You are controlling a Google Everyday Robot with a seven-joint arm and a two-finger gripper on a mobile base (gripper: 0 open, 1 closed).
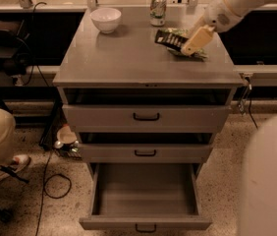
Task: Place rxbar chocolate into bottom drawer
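- Jaws of the cream two-finger gripper [191, 44] look clamped on the right end of the small flat dark-wrapped rxbar chocolate [169, 37], above the right rear of the grey metal worktop [128, 58].
- A crinkled green snack bag [200, 54] lies just beneath the bar and gripper.
- A white round bowl [105, 18] and a green drink can [158, 9] stand at the back of the worktop.
- The deep grey bottom drawer [146, 223] is pulled out, well below the bar.
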